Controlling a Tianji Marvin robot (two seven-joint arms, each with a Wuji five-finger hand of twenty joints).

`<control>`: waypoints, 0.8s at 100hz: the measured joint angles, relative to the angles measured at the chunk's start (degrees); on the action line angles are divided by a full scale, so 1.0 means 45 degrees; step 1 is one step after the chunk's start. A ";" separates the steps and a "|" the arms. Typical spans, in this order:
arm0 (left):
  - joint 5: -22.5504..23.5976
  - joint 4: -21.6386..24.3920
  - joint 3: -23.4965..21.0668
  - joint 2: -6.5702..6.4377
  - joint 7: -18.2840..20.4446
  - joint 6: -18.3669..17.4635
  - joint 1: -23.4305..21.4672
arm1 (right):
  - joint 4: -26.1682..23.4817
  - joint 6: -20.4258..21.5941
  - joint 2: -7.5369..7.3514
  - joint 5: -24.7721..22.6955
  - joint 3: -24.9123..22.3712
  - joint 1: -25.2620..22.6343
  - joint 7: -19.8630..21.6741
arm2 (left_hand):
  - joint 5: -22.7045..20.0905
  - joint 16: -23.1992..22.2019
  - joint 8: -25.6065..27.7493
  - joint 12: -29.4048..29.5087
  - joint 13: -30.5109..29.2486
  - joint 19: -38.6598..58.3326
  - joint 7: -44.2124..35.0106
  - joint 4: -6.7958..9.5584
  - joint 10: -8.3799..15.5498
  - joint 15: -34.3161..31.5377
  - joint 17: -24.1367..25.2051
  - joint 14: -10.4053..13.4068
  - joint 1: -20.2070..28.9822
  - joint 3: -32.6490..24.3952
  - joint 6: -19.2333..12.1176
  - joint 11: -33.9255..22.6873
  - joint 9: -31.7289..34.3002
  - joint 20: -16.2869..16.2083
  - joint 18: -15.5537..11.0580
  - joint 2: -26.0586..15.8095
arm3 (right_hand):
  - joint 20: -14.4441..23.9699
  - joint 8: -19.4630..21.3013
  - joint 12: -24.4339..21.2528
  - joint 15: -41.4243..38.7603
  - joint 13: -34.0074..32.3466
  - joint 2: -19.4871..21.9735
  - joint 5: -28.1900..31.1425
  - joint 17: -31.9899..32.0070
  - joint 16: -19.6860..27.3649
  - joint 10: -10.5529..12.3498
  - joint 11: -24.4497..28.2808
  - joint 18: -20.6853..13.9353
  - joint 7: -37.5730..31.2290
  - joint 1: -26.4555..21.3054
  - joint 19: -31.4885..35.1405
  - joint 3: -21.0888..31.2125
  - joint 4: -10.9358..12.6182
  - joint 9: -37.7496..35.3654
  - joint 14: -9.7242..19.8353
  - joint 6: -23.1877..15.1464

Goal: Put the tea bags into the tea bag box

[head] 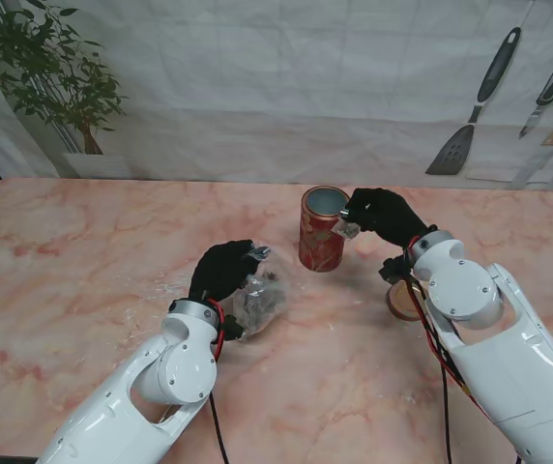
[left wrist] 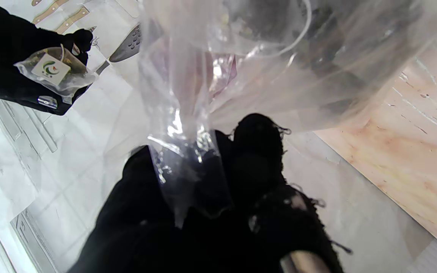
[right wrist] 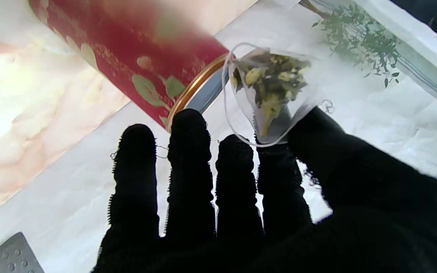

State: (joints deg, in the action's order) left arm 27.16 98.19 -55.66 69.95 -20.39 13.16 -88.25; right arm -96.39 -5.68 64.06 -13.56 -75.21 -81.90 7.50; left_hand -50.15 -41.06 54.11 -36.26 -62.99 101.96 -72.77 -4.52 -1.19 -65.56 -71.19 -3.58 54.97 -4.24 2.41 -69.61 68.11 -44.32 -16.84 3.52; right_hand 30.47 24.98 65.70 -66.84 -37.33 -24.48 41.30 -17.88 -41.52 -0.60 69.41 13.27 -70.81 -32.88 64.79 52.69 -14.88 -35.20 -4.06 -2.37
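Over marble table (head: 83, 280), right robot hand (head: 381, 214) pinches tea bag (head: 346, 229) seemingly beside tin (head: 322, 230)

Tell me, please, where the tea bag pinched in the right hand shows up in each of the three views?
Stand view: the tea bag hangs from the right hand beside the rim of the red tea tin.
Left wrist view: the tea bag, white tag showing, lies against the black glove, apart from the clear plastic bag.
Right wrist view: the tea bag sits between thumb and forefinger.
Shared landmark: the wall spatula.
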 measured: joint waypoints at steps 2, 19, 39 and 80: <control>-0.0007 0.0000 0.0001 -0.0002 0.0014 -0.0003 0.0000 | -0.0008 -0.0067 0.0007 -0.0022 -0.0003 0.0030 -0.0050 | 0.0000 0.0000 0.0000 0.0000 0.0000 0.0000 0.0000 0.0000 0.0000 0.0000 0.0000 0.0000 -0.0004 -0.0001 0.0000 0.0000 0.0000 0.0000 0.0000 0.0000 | 0.0000 0.0000 0.0000 0.0000 0.0000 -0.0002 0.0001 0.0000 0.0000 0.0000 0.0000 0.0000 0.0000 0.0000 0.0000 0.0001 0.0000 0.0000 0.0000 0.0000; -0.0036 -0.0026 0.0017 -0.0018 0.0132 -0.0015 0.0011 | 0.0074 -0.0503 0.0114 -0.0081 0.0080 0.0400 -0.0612 | 0.0000 0.0000 0.0001 0.0000 0.0000 0.0000 0.0000 0.0000 0.0000 0.0000 0.0000 0.0000 -0.0113 -0.0160 0.0000 0.0000 0.0000 0.0000 0.0000 0.0010 | 0.0000 0.0000 0.0000 0.0000 -0.0137 -0.0019 0.0004 -0.0018 0.0000 0.0000 -0.0006 0.0000 0.0000 0.0000 0.0000 0.0052 0.0000 -0.0002 0.0000 -0.0007; -0.0094 -0.0039 0.0016 -0.0035 0.0234 -0.0011 0.0020 | 0.0761 -0.1035 0.0285 -0.0114 0.0605 0.1204 -0.1298 | 0.0000 0.0001 0.0001 0.0000 0.0000 0.0000 0.0000 0.0000 -0.0001 0.0000 0.0000 0.0000 -0.0114 -0.0165 0.0000 0.0000 0.0000 0.0000 0.0000 0.0011 | 0.0000 -0.0016 0.0000 0.0000 -0.0250 -0.0050 0.0015 -0.0025 0.0000 0.0053 -0.0017 0.0000 0.0067 0.0013 0.0000 0.0175 0.0000 -0.0143 0.0000 -0.0050; -0.0052 -0.0046 0.0011 -0.0059 0.0218 -0.0110 0.0006 | 0.2665 -0.1941 0.0589 -0.0755 0.2185 0.3017 -0.2044 | 0.0000 0.0001 0.0004 0.0000 0.0000 0.0001 0.0000 0.0000 -0.0001 0.0000 0.0000 -0.0001 -0.0115 -0.0175 0.0000 0.0000 0.0000 0.0000 0.0000 0.0013 | 0.0000 -0.0098 0.0001 0.0000 -0.0359 -0.0203 0.0152 -0.0153 0.0000 0.0244 -0.0028 -0.0021 0.0122 0.0060 0.0000 0.0450 -0.0020 -0.0297 0.0011 -0.0150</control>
State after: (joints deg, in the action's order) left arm 26.93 97.98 -55.62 69.69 -19.41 12.67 -88.23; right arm -84.39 -14.42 66.71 -16.95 -65.38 -68.33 -1.70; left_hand -50.15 -41.06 54.13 -36.26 -62.99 101.96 -72.77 -4.52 -1.19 -65.56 -71.19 -3.58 54.46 -5.03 2.41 -69.61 68.11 -44.32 -16.84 3.58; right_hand 30.47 24.54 65.70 -66.84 -38.94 -25.39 41.98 -18.57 -41.52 0.49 69.29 13.18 -70.26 -32.61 64.79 54.72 -14.97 -36.53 -4.01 -3.04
